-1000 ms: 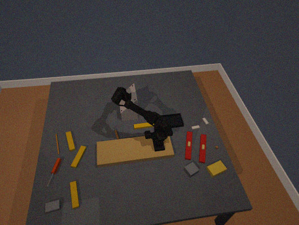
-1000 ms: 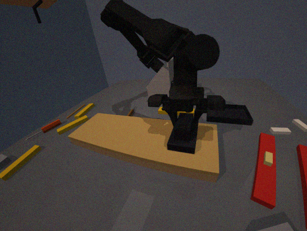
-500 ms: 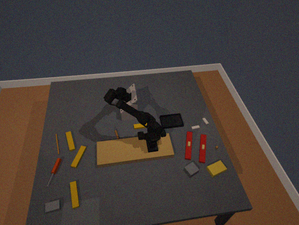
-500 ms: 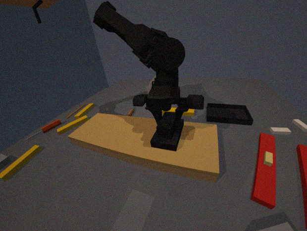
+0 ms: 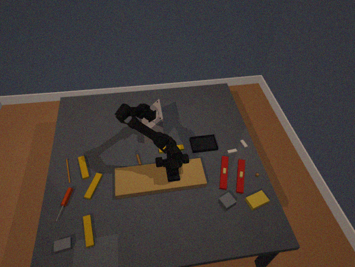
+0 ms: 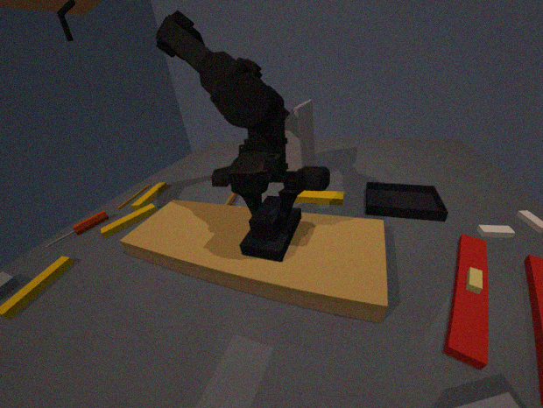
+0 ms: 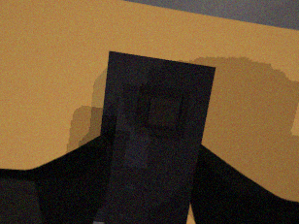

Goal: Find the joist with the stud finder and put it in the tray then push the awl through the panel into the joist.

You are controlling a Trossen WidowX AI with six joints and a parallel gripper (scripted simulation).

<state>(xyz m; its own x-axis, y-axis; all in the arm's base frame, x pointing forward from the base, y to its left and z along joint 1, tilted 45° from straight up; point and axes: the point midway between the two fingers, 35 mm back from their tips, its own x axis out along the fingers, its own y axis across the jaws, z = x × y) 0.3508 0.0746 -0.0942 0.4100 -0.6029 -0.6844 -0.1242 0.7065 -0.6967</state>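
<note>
My gripper is shut on the black stud finder. The stud finder is upright, its flat base on or just above the tan floor panel, right of the panel's middle in the top and exterior views. A small dark square shows on its top, with no lit mark visible. The black tray stands empty behind the panel's right end. A small wooden-handled tool, which looks like the awl, lies behind the panel, partly hidden in the exterior view.
Left lie an orange-handled tool with a long shaft, a thin orange stick and several yellow bars. Another yellow bar lies behind the panel. Right are two red levels, grey and yellow blocks and white pieces.
</note>
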